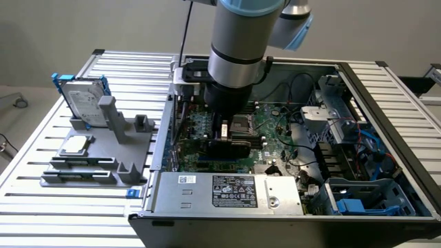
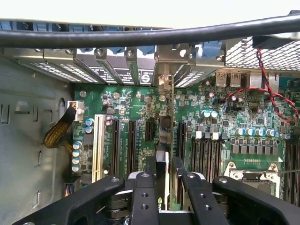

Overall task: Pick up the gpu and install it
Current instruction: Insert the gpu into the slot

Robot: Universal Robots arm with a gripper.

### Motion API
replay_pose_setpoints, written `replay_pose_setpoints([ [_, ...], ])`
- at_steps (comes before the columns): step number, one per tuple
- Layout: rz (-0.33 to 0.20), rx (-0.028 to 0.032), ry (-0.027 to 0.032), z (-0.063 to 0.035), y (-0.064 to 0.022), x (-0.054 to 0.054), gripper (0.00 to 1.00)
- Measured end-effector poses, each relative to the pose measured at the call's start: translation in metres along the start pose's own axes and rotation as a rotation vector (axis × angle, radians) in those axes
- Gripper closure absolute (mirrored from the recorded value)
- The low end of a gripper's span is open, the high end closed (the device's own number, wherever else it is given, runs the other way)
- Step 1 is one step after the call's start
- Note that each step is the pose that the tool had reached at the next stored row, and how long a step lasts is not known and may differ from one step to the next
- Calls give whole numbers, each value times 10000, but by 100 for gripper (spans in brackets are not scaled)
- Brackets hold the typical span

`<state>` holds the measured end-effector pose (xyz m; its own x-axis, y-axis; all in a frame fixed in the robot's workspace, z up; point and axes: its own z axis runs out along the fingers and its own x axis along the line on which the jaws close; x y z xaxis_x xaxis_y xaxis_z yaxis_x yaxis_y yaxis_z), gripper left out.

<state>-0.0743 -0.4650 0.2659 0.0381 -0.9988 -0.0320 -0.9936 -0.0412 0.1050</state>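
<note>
Jaws narrow, clamped on the gpu (image 2: 162,164) near its top edge. The card hangs edge-down b/w them inside the open PC case (image 1: 386,103), just over the mobo (image 2: 136,108). Whether its connector edge has reached a slot: can't tell.

Handling, as I judge it: light, stiff board, but fragile, w/ components on the faces and contacts on the lower edge. The shroud plastic is prob. slick, so best hold is flat on both faces near mid-length, clear of contacts and end bracket. Any tilt would likely bind in a slot.

Wrist view: card seen edge-on, running away from the jaws to the rear slot covers (image 2: 117,70), w/ expansion slots (image 2: 115,140) either side, so alignment is readable. Ext. view instead gives the PSU (image 1: 227,191) beside the jaws, camera side. Well apart from the jaws on the desk (image 1: 28,206) are the HDD (image 1: 86,106) and CPU chip (image 1: 74,145) in a grey holder (image 1: 103,155).
</note>
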Motion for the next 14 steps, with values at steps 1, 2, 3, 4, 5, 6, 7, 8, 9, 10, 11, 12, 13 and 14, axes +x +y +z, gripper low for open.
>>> replay_pose_setpoints([
  [1,1,-1,0,0,1,0,75],
  [2,2,-1,0,0,1,0,75],
  [3,3,-1,0,0,1,0,75],
  [4,3,-1,0,0,2,0,75],
  [5,2,-1,-1,0,1,0,75],
  [6,2,-1,-5,0,2,0,75],
  [7,2,-1,-14,-1,1,0,75],
  [8,0,-1,-27,-1,0,1,75],
  [9,-2,-1,-52,-1,-1,1,75],
  [10,-4,1,-80,-1,-2,0,75],
  [11,-8,3,-110,-1,-3,0,75],
  [12,-11,3,-133,-2,-5,1,75],
  [13,-13,4,-147,-2,-7,0,75],
  [14,-13,5,-156,-1,-9,0,75],
])
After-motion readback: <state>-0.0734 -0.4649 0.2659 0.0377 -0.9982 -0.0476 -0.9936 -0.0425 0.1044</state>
